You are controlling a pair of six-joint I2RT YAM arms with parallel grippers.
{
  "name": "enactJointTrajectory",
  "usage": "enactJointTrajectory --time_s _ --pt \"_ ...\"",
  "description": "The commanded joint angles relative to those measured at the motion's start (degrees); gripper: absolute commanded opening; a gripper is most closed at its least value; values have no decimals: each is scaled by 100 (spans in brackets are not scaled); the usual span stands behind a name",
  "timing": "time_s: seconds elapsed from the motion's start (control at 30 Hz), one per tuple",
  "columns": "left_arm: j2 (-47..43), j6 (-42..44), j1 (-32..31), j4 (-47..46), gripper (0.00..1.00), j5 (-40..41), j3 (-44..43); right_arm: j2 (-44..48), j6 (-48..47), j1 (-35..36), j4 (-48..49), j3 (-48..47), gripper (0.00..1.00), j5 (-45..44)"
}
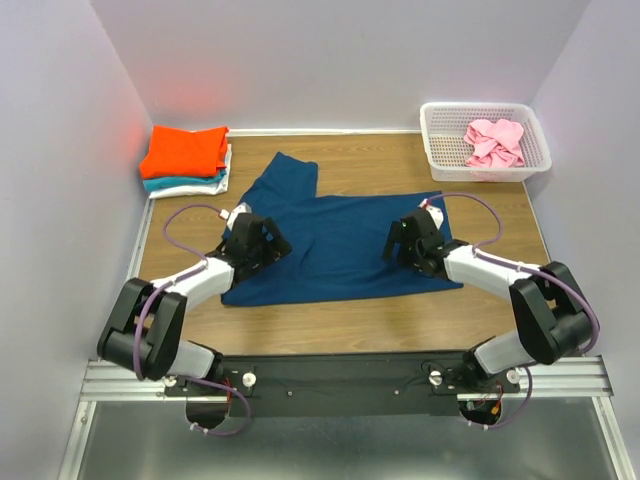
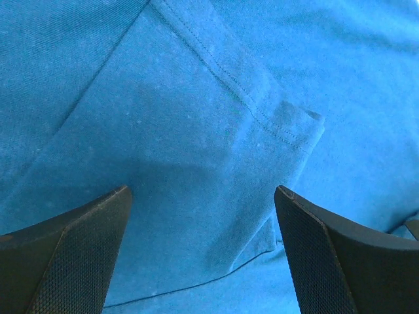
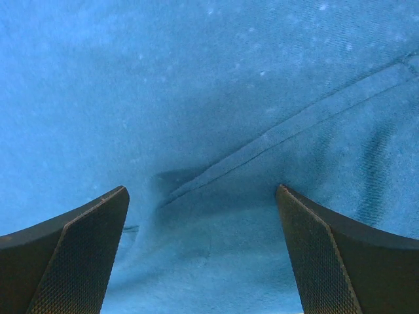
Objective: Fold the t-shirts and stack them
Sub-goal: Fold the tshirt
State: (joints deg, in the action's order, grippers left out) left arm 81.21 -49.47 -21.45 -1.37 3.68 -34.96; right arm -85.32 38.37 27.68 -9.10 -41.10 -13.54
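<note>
Far beyond the left claw [image 1: 272, 245] and off to its left, at the far left corner of the table [image 1: 370, 165], lies a stack of folded tees: an orange t-shirt [image 1: 185, 150] on top, a teal t-shirt [image 1: 178, 183] under it and a white t-shirt [image 1: 195, 190] at the bottom. The left claw stands wide, with nothing between its two black fingers [image 2: 72, 255]. It is poised over the left part of the dark blue t-shirt [image 1: 340, 245], which lies spread on the table beneath both claws. In the left wrist view a short sleeve [image 2: 216, 157] with a stitched hem lies folded over the shirt's body right below that claw's gap, its hemmed corner just past the right finger's tip. Whether the tips touch the cloth cannot be told. A flap [image 1: 290, 175] of the shirt reaches toward the far wall, beyond the left claw and a little to its right. The right claw [image 1: 397, 248] hangs over the shirt's right part, near its right edge, and it too gapes wide and holds nothing. Its wrist view shows a stitched seam [image 3: 281, 137] running aslant across the blue cloth below the gap, with a small pucker at the seam's left end. Far beyond the right claw and to its right, in the table's far right corner, sits a white lattice basket [image 1: 433, 135], and in it lies a crumpled pink t-shirt [image 1: 495, 142].
</note>
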Motion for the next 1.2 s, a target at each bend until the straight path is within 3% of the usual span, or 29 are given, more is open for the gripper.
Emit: enactJointTrajectory --time_s 0.0,0.47,0.67,0.77,0.93,1.13,1.17 --pt "-298 -282 -8 611 98 19 481 251 337 9 -364 505 100 316" --pt "-1538 -704 -131 875 98 -263 1114 1834 882 97 -724 1350 100 616" --pt "-1678 -599 -131 1225 98 87 755 2142 918 97 -759 1316 100 423" --pt "-1617 -380 -131 1779 98 650 0 2283 813 97 -786 834 100 73" --pt "-977 331 79 1921 98 1125 -1588 2178 567 53 -830 -176 100 -798" --pt "964 1149 492 2175 98 1170 -3681 1387 364 -439 -830 -1127 100 -1133" --pt "1585 1307 554 2315 98 1170 -4424 1291 347 -448 -821 -1232 100 -1203"
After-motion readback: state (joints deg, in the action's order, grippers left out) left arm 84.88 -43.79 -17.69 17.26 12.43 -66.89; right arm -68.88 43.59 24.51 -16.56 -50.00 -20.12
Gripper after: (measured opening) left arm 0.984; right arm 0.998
